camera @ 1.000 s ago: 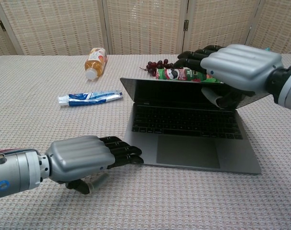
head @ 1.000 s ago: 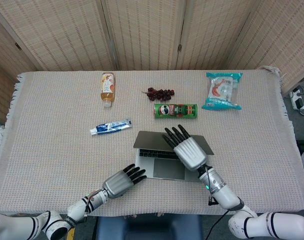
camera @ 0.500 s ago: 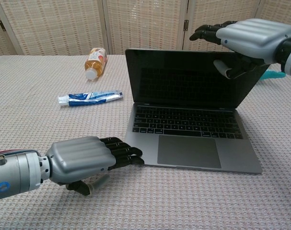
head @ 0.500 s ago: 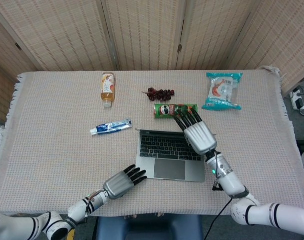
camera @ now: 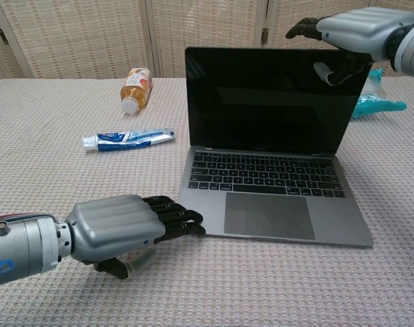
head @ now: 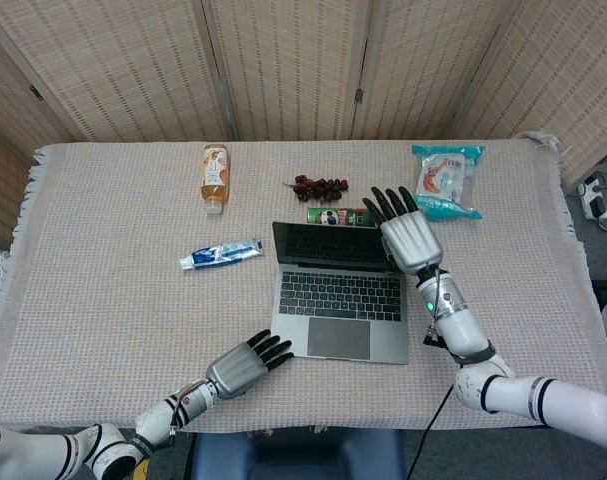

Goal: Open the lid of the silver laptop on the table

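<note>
The silver laptop [head: 338,300] [camera: 268,177] stands open at the table's near middle, its dark screen [camera: 268,95] about upright. My right hand [head: 411,235] [camera: 360,30] lies over the lid's top right corner. Its fingers stretch out past the top edge and the thumb hangs on the screen side. My left hand [head: 245,365] [camera: 121,228] rests on the tablecloth with its fingertips against the base's front left corner, holding nothing.
A toothpaste tube [head: 221,254] [camera: 128,139] and a juice bottle [head: 215,178] [camera: 135,87] lie to the laptop's left. Behind the lid are grapes [head: 318,186] and a green chips can [head: 333,215]. A teal snack bag [head: 445,180] [camera: 374,105] lies far right.
The lid has swung from about half open to about upright. My right hand rose and moved away from me with its top edge. My left hand stayed at the front left corner.
</note>
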